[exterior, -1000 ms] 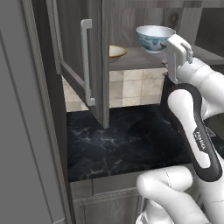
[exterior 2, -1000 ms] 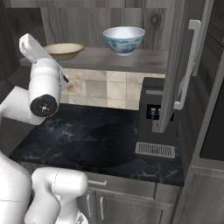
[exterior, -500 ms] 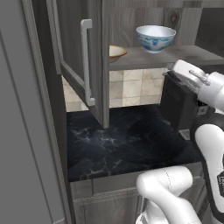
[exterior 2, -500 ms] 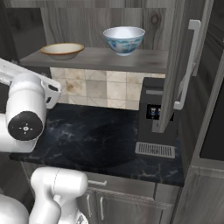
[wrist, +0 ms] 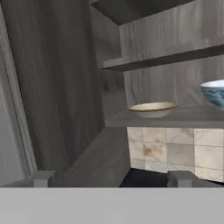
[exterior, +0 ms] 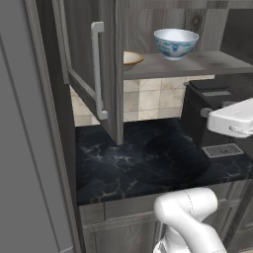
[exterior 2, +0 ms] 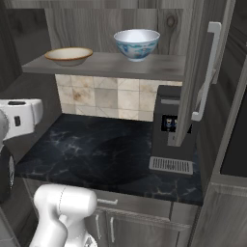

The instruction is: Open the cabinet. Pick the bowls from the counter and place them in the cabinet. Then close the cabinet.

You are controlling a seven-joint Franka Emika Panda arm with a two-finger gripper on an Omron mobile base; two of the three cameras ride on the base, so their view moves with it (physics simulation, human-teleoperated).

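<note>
With both bowls shelved, the left cabinet door (wrist: 52, 87) stands open just ahead and left of my hand, its long axis vertical, inner face toward me. Bowls: two, on the cabinet shelf (exterior 2: 159, 67) ahead, slightly above: cream bowl (wrist: 152, 108) centre, blue-patterned bowl (wrist: 215, 92) right. Doors: two, both open. Counter (exterior 2: 96, 154): below. My gripper (wrist: 111, 178): fingers spread wide, holding nothing.
</note>
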